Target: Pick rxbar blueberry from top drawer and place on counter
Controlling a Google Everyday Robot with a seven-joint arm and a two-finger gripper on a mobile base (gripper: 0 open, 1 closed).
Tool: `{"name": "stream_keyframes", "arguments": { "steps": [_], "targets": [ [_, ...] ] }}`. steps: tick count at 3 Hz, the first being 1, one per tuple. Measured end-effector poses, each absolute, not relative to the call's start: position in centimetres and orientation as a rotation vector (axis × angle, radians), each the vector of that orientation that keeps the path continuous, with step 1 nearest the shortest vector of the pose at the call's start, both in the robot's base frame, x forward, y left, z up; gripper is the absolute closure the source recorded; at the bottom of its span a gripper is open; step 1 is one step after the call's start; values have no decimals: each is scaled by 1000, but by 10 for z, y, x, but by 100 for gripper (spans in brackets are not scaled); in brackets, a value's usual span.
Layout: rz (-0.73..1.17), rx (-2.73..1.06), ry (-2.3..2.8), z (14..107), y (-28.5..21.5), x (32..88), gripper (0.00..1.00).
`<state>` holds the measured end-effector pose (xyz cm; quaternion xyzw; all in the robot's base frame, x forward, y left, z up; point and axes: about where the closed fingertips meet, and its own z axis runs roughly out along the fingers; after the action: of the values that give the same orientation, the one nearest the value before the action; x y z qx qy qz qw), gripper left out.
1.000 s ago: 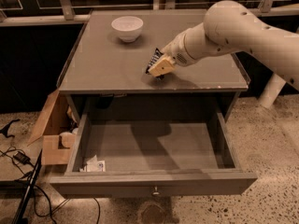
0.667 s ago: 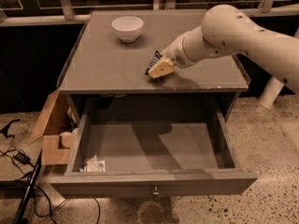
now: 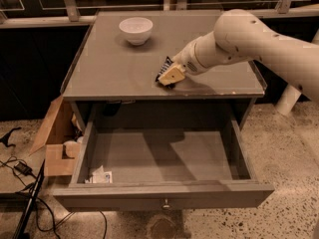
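Gripper (image 3: 168,74) is sitting low over counter (image 3: 109,68), in the front-middle part. My arm (image 3: 239,39) is reaching in from the right; it's the only arm, so no choice of hand.

Fingers (image 3: 172,75) are opening to let go of rxbar blueberry (image 3: 162,68), as far as I'm seeing. The gap is wider than bar thickness. Only a dark edge w/ white text rows is showing, on the far-left side of the tan finger. The rest is hiding behind it.

The bar's long axis seems to be tilting, lower end pointing down at the top. Can't tell if it's touching the surface or hanging just above. A dark shadow is lying right under the fingers.

Key relation: the counter is lying directly below the fingers, w/ nothing between. I'm judging the pick as done and the placing as the step in hand. The next move is prob. finishing the release.

Top drawer (image 3: 164,195) is standing open, below the fingers and nearer the camera. No bar inside; only a white paper scrap (image 3: 101,176) in its front-left corner. White bowl (image 3: 136,30) is sitting behind-left of the fingers, well apart and not in the way.

Risk: the tilted bar tipping as I let go, w/ the front edge near.
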<state>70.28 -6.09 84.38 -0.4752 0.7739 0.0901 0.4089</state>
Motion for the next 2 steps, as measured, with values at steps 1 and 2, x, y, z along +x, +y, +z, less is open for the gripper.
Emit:
{"name": "stream_keyframes", "arguments": {
  "steps": [1,2],
  "targets": [
    [227,-1197,1950,844,-61,703,58],
    [227,-1197,1950,844,-61,703,27]
  ]
}}
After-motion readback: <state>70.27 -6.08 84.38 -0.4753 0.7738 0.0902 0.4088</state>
